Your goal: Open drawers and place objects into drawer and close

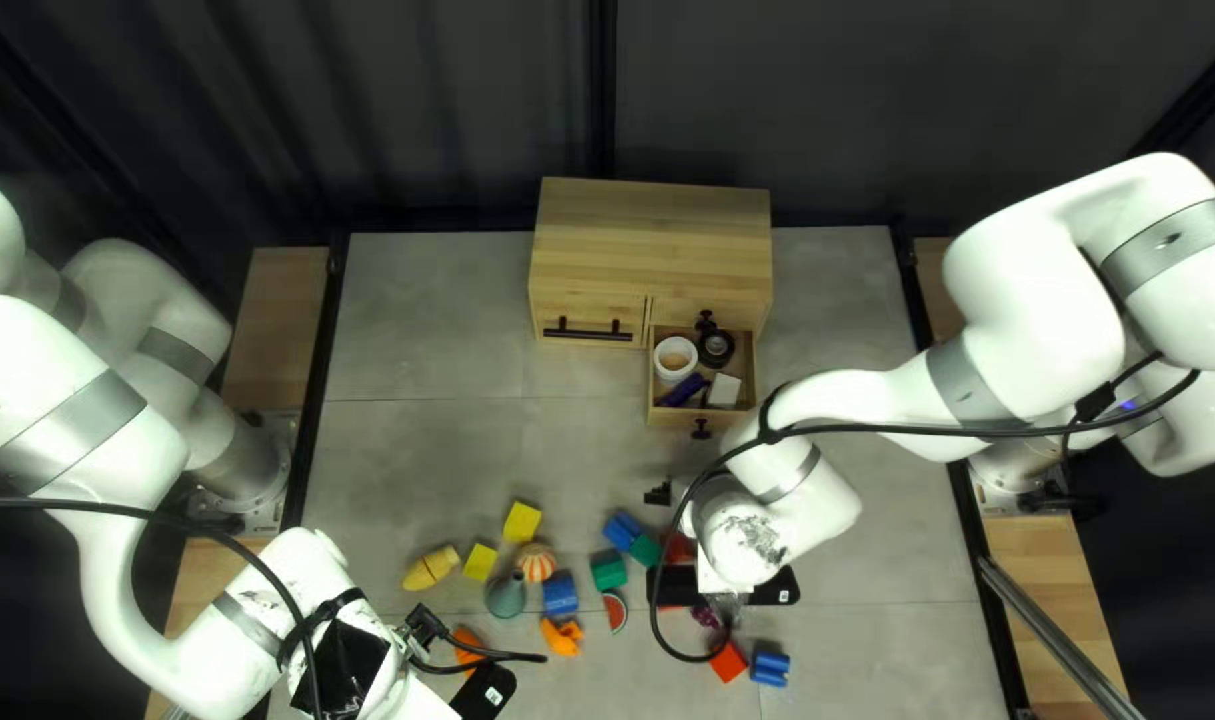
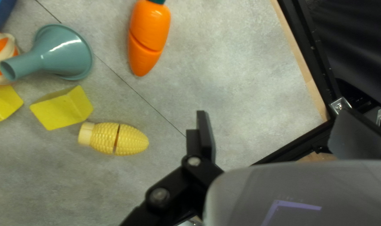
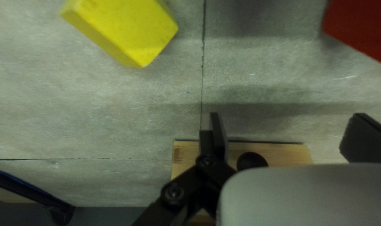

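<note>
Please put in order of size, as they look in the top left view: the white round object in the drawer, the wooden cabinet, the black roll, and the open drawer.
1. Wooden cabinet
2. Open drawer
3. White round object and black roll: too alike to rank safely.

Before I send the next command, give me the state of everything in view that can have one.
Drawer under the cabinet's right side: pulled open, things inside
Cabinet front with the bar handle: shut
Left gripper: open, nothing held
Right gripper: open, nothing held
Toy carrot: lying down, pieces together
Toy corn: lying down, pieces together
</note>
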Available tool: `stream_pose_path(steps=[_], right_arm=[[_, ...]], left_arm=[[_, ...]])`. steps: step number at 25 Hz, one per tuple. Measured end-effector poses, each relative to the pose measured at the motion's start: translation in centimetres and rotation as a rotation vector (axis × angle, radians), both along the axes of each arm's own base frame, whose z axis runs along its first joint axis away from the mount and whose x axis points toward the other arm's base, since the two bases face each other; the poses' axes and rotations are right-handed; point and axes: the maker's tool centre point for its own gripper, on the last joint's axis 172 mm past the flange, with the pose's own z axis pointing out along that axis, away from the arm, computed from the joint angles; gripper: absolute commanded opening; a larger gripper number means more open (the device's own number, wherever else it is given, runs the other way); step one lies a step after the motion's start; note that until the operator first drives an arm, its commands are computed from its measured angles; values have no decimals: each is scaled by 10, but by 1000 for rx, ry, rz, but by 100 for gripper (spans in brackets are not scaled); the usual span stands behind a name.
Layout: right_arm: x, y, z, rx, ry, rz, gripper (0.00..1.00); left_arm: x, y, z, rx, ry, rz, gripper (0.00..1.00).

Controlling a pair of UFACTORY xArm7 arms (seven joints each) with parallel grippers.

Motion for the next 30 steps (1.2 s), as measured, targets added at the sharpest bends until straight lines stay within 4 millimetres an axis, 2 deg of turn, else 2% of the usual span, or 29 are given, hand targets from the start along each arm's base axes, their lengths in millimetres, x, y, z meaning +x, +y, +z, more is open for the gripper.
stream_pose_path(steps=[6,30], right_arm=[[2,-14,2,-28,-8,-3,100],[-3,-39,1,-65,-22,-1,100]], left_arm=[[0,0,0,0,0,0,100],[0,0,0,0,0,0,100]])
